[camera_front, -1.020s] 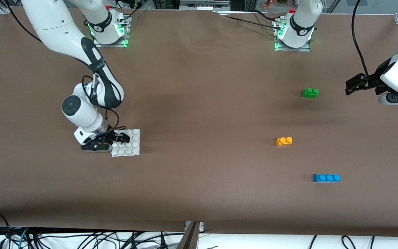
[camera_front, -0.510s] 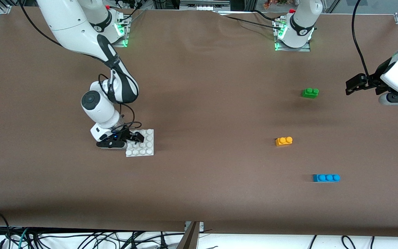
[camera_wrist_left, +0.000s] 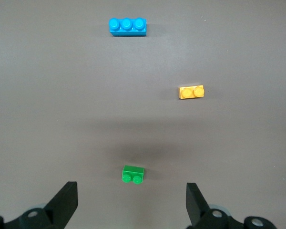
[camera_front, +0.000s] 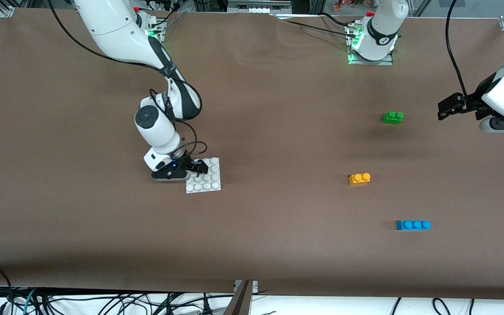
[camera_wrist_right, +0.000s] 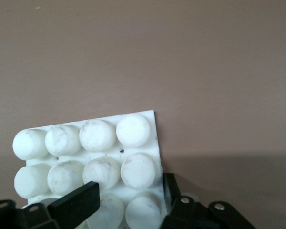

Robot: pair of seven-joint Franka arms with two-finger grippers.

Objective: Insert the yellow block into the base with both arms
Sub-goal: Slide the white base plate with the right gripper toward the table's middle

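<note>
Yellow block (camera_front: 359, 178): on the table toward the left arm's end, untouched, in the same spot as a second ago; well apart from both grippers.

Base (camera_front: 204, 176): white studded plate, clamped at one edge by the right gripper (camera_front: 196, 168), jaws closed on it. A second ago it sat nearer the right arm's end of the table; it has since been carried toward the table's middle, closer to the yellow block, with the right arm stretched out further from its mount.

Left gripper (camera_front: 446, 107): jaws spread wide, empty, hanging over the table near the left arm's end; this arm waits, unmoved.

Green brick (camera_front: 393, 117): just beside the left gripper's reach, lying between it and the yellow block; unmoved.

Blue brick (camera_front: 413, 225): farthest of the three bricks from the left gripper, nearest the front camera; unmoved.
</note>
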